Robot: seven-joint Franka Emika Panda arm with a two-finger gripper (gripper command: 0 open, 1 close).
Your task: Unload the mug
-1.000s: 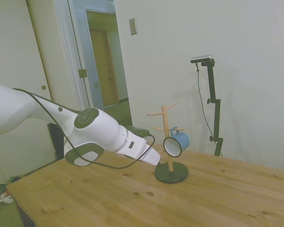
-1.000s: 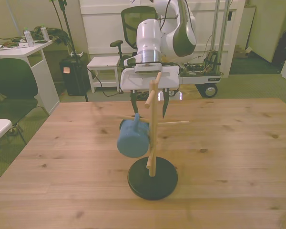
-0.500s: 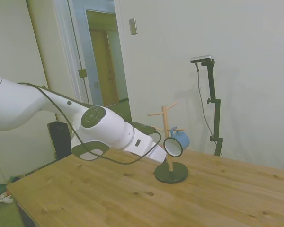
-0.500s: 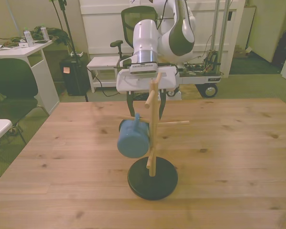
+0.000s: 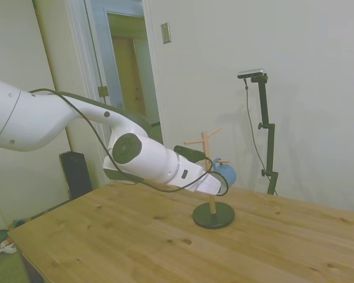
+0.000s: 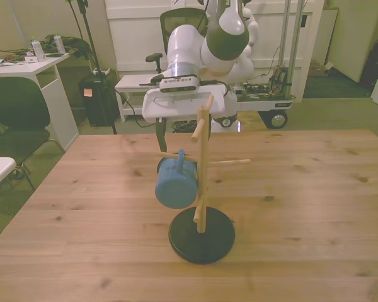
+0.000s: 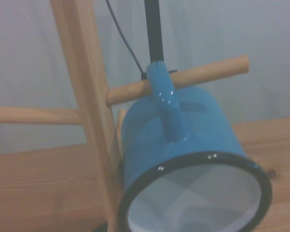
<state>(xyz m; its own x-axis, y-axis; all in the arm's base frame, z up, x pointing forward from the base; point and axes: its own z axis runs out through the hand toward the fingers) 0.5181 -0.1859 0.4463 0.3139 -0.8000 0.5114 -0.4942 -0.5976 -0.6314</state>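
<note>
The light-blue mug [image 6: 175, 183] hangs by its handle on a middle peg of the wooden peg stand [image 6: 203, 165], on the front view's left side of the post. Its dark-rimmed white mouth faces the arm. In the wrist view the mug [image 7: 183, 140] fills the frame, its handle [image 7: 164, 101] hooked over the peg [image 7: 208, 71]. My gripper [image 6: 181, 141] is open just behind the mug, one dark finger [image 6: 160, 137] showing beside it. From the side, the gripper [image 5: 218, 180] reaches the mug [image 5: 227, 173] at its mouth.
The stand rests on a round black base [image 6: 201, 234] near the middle of the wooden table [image 6: 315, 207]. Other bare pegs [image 6: 230, 162] stick out from the post. Behind the table are an office chair [image 6: 179, 22] and a white desk [image 6: 34, 72].
The arm has pushed forward toward the stand and shifted to the front view's left, bringing the gripper up to the mug's mouth. The mug still hangs on its peg.
</note>
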